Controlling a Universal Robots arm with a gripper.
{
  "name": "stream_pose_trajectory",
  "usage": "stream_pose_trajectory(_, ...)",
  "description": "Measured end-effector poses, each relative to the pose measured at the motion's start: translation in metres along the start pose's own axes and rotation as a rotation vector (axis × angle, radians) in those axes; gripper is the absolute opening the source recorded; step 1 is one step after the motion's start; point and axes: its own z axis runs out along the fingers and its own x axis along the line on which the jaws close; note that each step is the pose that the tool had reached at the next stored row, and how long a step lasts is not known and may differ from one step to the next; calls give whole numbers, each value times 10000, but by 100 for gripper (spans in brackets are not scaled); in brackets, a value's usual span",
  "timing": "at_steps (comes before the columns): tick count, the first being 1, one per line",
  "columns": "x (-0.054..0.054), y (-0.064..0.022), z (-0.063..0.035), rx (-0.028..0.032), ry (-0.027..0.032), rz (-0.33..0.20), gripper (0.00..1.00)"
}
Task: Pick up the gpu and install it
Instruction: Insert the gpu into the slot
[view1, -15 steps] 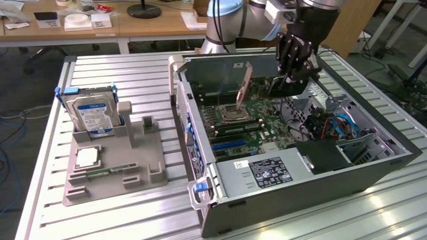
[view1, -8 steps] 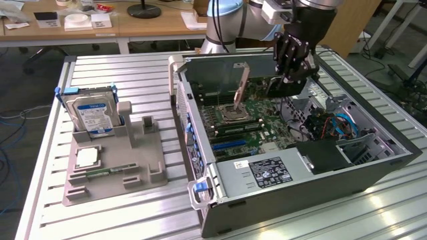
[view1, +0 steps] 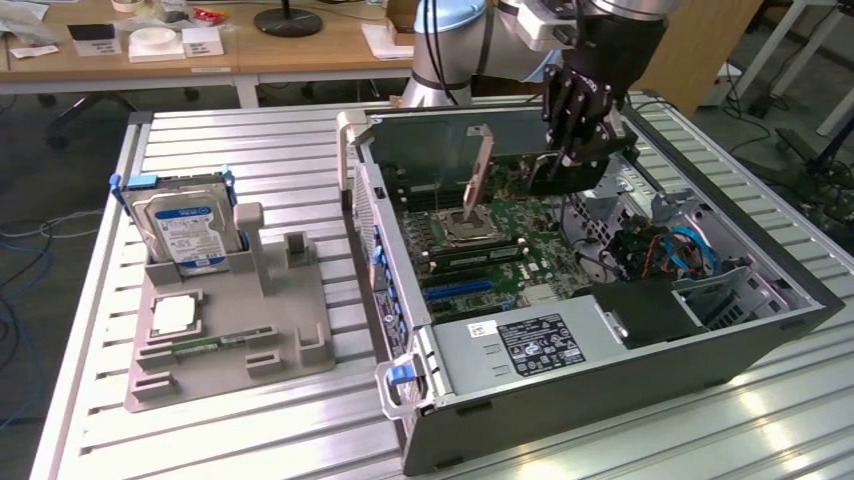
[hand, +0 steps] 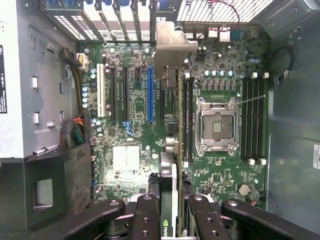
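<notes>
One gpu (hand: 168, 175), pinched edge-on by the gripper (hand: 172, 206), its fingers clamped on both sides. It's inside the one open PC case (view1: 601, 400), over the motherboard (hand: 220, 170), beside the single blue slot (hand: 150, 95). One hard drive (view1: 180, 225) stands in the grey tray (view1: 254, 350) outside.

arm (view1: 447, 45): reaching over and down | end effector (hand: 170, 202): pointing downward | grip: clamped on gpu (hand: 169, 172)
</notes>
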Motion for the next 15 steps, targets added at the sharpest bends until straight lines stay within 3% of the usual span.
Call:
stream_pose_trajectory(8,11,45,22,26,-75,-2,27)
stream_pose_trajectory(15,21,77,72,25,-90,-4,27)
